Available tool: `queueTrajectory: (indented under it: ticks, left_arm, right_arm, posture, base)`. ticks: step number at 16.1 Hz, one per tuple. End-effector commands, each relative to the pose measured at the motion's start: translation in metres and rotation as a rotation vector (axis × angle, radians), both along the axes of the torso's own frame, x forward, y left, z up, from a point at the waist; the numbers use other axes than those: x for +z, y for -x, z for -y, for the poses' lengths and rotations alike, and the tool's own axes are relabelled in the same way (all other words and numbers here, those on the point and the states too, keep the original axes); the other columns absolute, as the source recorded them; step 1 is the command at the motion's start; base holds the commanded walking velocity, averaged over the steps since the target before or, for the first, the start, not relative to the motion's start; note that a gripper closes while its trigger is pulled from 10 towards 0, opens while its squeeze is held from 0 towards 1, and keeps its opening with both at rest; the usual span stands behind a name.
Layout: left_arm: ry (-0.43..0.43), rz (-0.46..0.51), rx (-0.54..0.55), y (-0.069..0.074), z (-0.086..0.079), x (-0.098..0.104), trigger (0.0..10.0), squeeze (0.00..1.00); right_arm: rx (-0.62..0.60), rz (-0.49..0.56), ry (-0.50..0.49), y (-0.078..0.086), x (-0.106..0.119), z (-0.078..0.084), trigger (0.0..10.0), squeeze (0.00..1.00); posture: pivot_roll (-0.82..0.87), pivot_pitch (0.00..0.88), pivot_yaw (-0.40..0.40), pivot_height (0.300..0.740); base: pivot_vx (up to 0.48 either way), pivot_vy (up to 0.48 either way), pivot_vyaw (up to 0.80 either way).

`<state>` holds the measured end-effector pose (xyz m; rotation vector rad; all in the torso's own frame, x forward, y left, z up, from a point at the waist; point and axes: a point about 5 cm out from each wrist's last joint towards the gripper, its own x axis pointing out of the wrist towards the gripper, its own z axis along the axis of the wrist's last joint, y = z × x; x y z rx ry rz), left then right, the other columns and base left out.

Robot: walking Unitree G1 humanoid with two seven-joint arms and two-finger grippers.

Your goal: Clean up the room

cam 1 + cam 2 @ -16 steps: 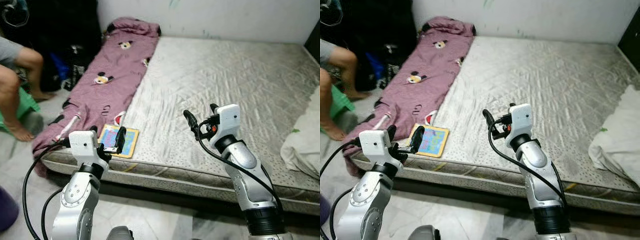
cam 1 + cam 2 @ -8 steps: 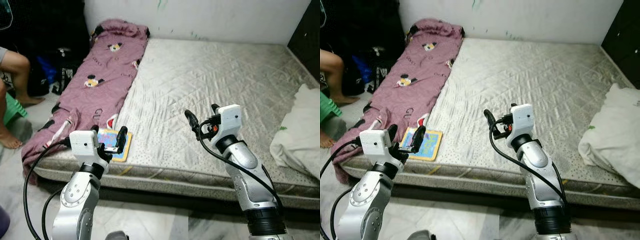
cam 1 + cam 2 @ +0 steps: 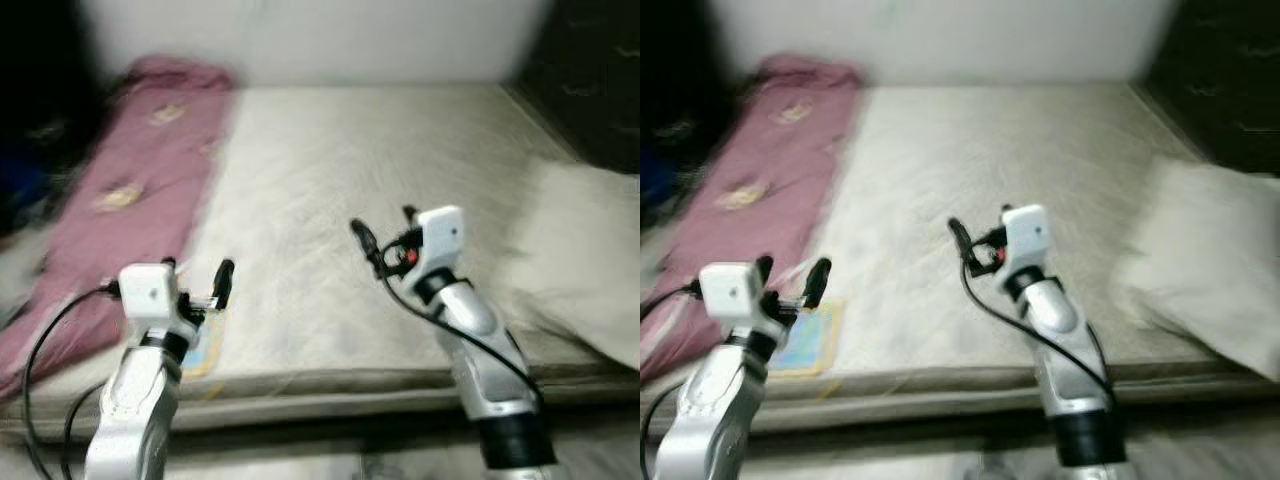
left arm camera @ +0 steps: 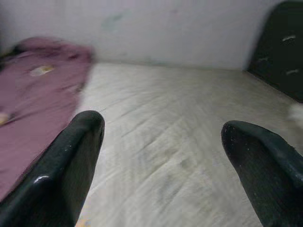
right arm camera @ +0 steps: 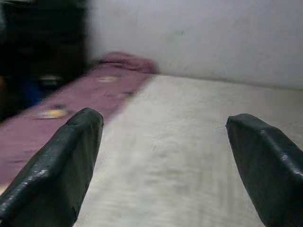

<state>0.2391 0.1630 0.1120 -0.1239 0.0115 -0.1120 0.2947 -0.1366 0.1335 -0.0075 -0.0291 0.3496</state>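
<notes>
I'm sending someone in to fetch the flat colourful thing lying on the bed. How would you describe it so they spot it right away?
Start from the grey mattress; a long mauve blanket runs along its left side. At the near left corner, beside the blanket's lower end and under the left gripper, lies a flat square board, possibly a book. Its yellow border and blue middle set it apart.

soft indoor light, heavy motion blur
</notes>
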Motion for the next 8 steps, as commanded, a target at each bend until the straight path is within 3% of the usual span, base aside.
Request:
queueTrajectory:
  ticks: [1,7,8]
  left_arm:
    - [-0.010,-0.038,0.004,0.002,0.004,-0.006,10.0,0.00]
    - [-0.119,-0.007,0.040,-0.005,-0.004,-0.005,10.0,0.00]
    - [-0.183,-0.022,0.123,-0.008,-0.008,-0.005,10.0,0.00]
  right_arm:
    - [-0.026,-0.023,0.003,0.000,-0.004,0.007,10.0,0.00]
    - [-0.071,-0.028,0.009,0.001,-0.008,0.012,10.0,0.00]
    - [-0.080,-0.033,0.014,0.000,-0.009,0.013,10.0,0.00]
  posture:
    - [-0.11,0.000,-0.003,0.740]
    - [-0.11,0.000,0.000,0.740]
    - [-0.11,0.000,-0.005,0.740]
  base:
    - [0.000,0.000,0.00]
    - [0.000,0.000,0.00]
    - [0.000,0.000,0.00]
